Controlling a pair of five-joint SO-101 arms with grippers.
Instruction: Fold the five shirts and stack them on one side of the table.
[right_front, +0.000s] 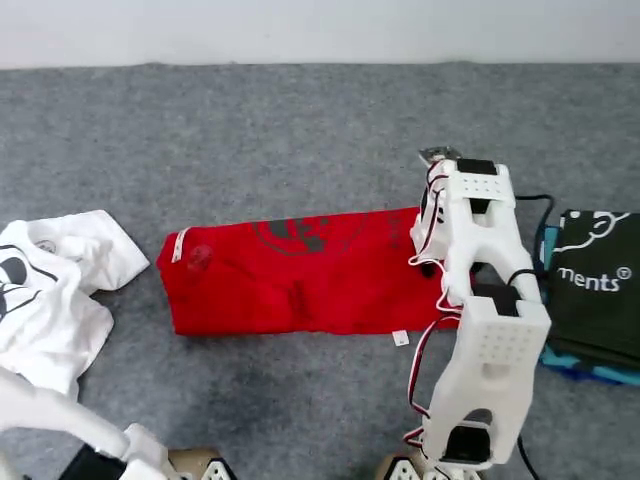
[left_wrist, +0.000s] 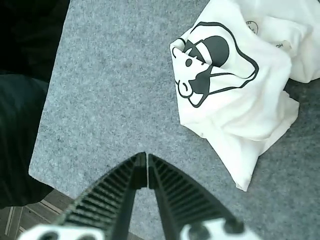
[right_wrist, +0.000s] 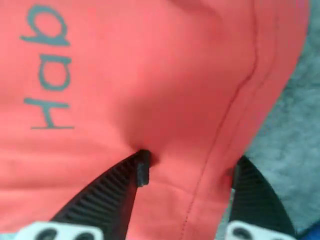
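The right claw (right_wrist: 191, 172) is sitting spread over the right hem of the red shirt (right_front: 290, 275), which is lying mid-frame on the worktop (right_front: 300, 130). The left claw (left_wrist: 148, 170) is hanging pressed together, empty. The right claw is probably risking a one-layer pinch, and that would be dragging the fold apart.

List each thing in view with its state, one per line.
red shirt: folded into a long strip, lying flat mid-table.
white shirt: unfolded, crumpled at the table's edge.
dark shirt: folded, lying atop a blue item.
left gripper: shut, empty, above the grey mat.
right gripper: open, straddling the red shirt's hem.
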